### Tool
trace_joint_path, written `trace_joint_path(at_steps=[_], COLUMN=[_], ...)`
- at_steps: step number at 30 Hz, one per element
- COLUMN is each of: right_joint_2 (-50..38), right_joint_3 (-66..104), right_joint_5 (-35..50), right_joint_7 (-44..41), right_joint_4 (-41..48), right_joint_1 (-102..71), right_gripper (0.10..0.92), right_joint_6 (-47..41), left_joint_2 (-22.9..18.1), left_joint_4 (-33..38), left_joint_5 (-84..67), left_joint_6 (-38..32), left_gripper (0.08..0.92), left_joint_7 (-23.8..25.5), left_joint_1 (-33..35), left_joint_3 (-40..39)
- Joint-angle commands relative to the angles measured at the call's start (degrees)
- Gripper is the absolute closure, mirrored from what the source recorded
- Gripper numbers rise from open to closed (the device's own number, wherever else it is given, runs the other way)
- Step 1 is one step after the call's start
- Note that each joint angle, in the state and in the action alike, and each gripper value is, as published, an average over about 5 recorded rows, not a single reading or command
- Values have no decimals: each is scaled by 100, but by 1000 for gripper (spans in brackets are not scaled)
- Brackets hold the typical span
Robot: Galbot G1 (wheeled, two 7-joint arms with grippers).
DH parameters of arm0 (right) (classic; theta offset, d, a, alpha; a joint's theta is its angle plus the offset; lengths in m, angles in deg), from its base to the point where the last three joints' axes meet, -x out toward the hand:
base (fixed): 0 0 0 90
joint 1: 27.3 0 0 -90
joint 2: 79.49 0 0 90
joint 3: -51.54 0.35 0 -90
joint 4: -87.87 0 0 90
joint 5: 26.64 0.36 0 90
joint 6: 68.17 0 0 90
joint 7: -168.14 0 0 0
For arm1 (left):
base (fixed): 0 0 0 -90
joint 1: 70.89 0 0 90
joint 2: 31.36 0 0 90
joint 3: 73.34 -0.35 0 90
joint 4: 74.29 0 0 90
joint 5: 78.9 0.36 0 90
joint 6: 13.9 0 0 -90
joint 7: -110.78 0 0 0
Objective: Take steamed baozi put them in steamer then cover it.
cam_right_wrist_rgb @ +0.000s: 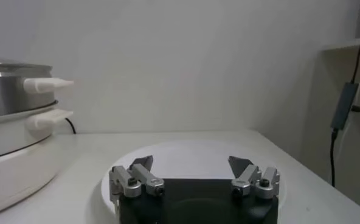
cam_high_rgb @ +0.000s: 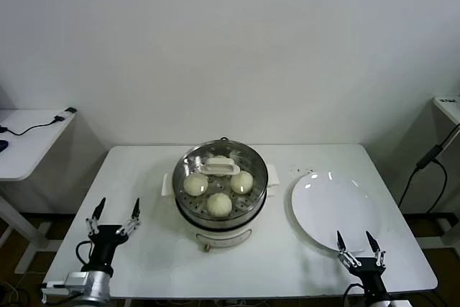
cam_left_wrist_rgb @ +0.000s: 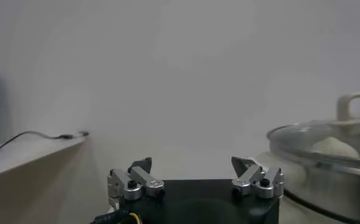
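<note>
Under the glass lid (cam_high_rgb: 219, 177), soft baozi (cam_high_rgb: 218, 204) sat in the steamer (cam_high_rgb: 253, 208) — pinch gently; left gripper (cam_high_rgb: 115, 213) and right gripper (cam_high_rgb: 359, 241) released, empty.

This looks like a lab or test room rather than a lived-in kitchen. A plain white table (cam_high_rgb: 144, 177) stands against a bare white wall (cam_high_rgb: 230, 41), carrying only a steamer (cam_high_rgb: 221, 192) and a white plate (cam_high_rgb: 334, 210). Off the table's left edge stands a second white desk (cam_high_rgb: 29, 141) with a loose black cable (cam_high_rgb: 39, 126); another cable (cam_high_rgb: 428, 159) hangs past the right edge.
</note>
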Motion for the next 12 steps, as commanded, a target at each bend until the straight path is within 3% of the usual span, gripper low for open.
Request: trace_joint_path(at_steps=[1,12], right_joint_2=[48,82], right_joint_3=[-12,-5], right_joint_5=[6,40], right_joint_7=[2,-18], right_joint_4=[45,80], right_joint_1=[6,-6], right_gripper=[203,203], right_joint_6=[25,54], left_joint_2=[56,33], left_joint_4=[-356,-324], left_joint_5=[-899,-868], left_joint_6=[-396,-384], left_gripper=[177,177], left_joint_7=[41,78], left_joint_1=[268,278], left_joint_3=[297,242])
